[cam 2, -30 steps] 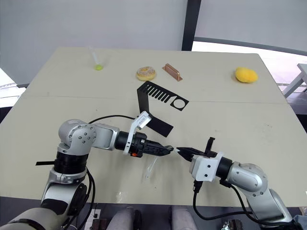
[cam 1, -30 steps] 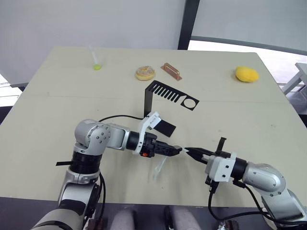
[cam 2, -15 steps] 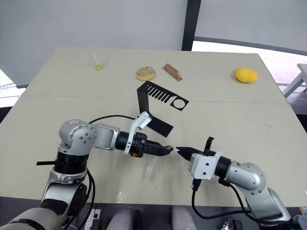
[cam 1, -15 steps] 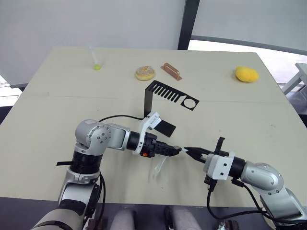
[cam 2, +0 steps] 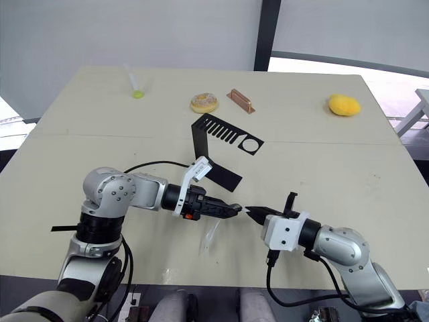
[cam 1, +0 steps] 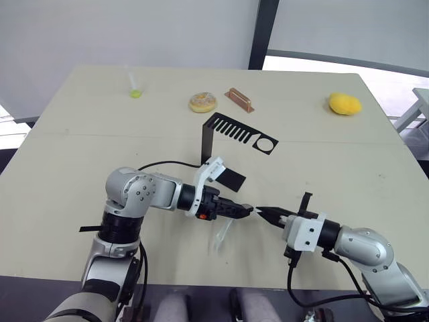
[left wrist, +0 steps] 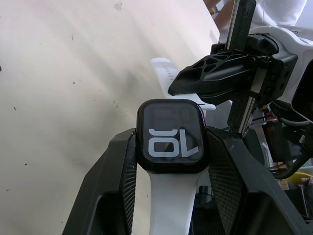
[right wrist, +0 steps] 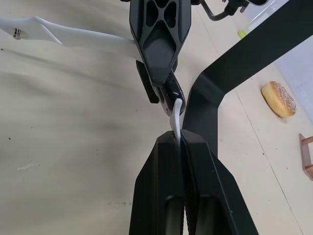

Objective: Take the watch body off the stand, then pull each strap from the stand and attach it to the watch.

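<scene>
My left gripper [cam 1: 247, 210] is shut on the watch body [left wrist: 170, 136], a black rounded-square case with light digits. One white strap [cam 1: 223, 235] hangs from the watch toward the table. My right gripper [cam 1: 263, 211] faces it tip to tip, low over the table's front. It is shut on the other white strap [right wrist: 176, 115], whose short free end reaches the watch body's edge. I cannot tell whether that end is seated. The black stand [cam 1: 228, 131] stands behind both grippers at the table's middle, with nothing on its comb arm.
At the back lie a doughnut [cam 1: 202, 102], a brown block [cam 1: 238, 99], a yellow lump [cam 1: 344, 103] and a clear tube with a green tip [cam 1: 134, 84]. A black cable [cam 1: 161, 164] loops behind the left arm. The table's front edge is just below the grippers.
The right gripper has barely moved with its strap. The left gripper and watch body have stayed in place.
</scene>
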